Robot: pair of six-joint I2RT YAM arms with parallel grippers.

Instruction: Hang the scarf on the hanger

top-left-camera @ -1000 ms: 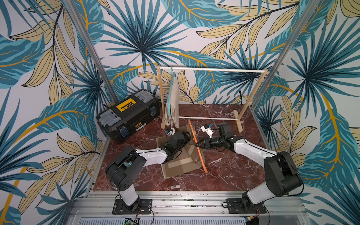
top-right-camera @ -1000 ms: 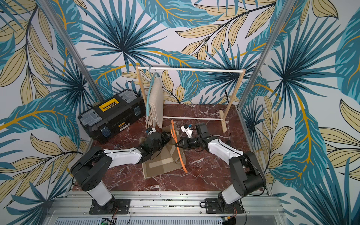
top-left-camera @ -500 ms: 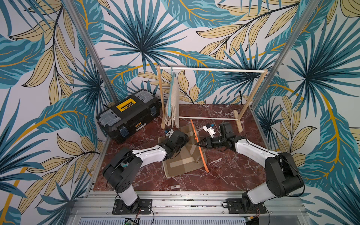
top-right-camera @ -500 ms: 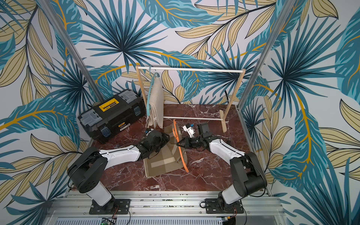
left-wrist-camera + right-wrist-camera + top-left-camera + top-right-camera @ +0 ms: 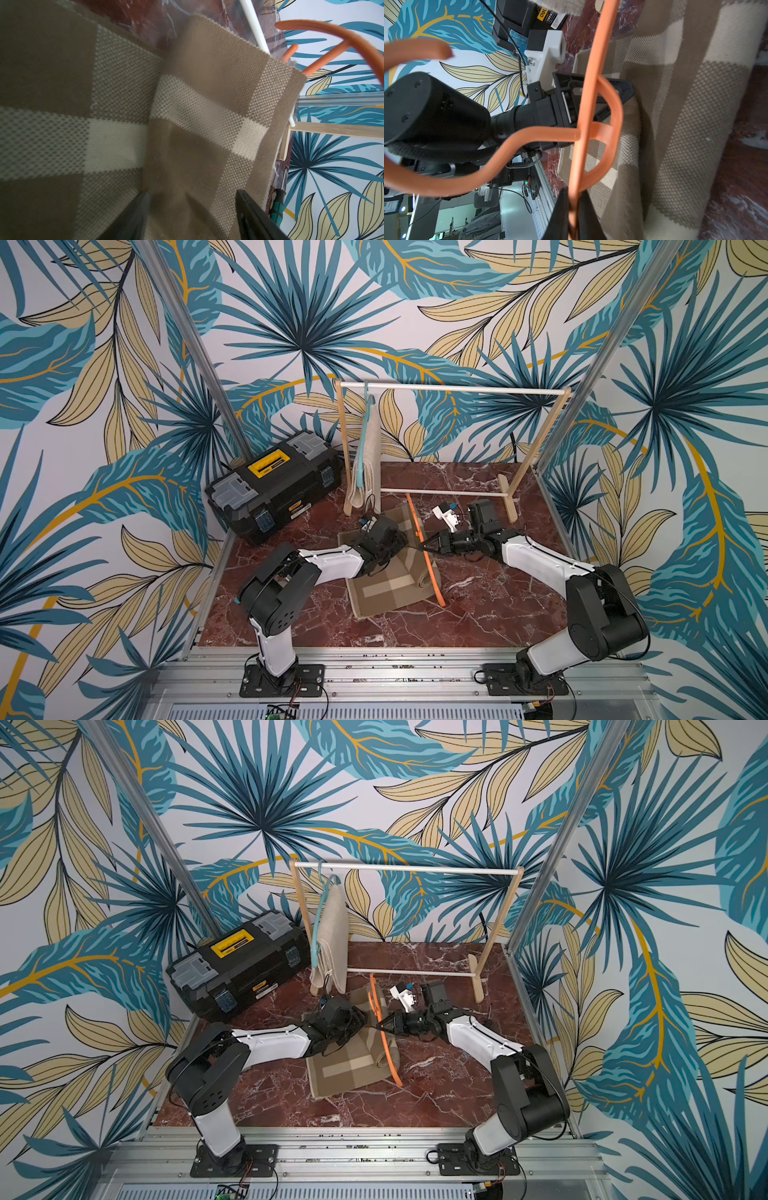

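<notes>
On the marble tabletop point(image 5: 490, 614) the folded scarf point(image 5: 386, 572) sits under my left fingers point(image 5: 128, 220), spread wide astride a fold. My right fingers point(image 5: 558, 214) pinch the hanger point(image 5: 428, 560) alongside; next, I reckon, I nip that fold.

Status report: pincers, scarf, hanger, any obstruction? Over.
Left pincer open, straddling a scarf fold. Right pincer shut on orange hanger; scarf not yet on it. Lower rack rail near hanger's hook.
</notes>
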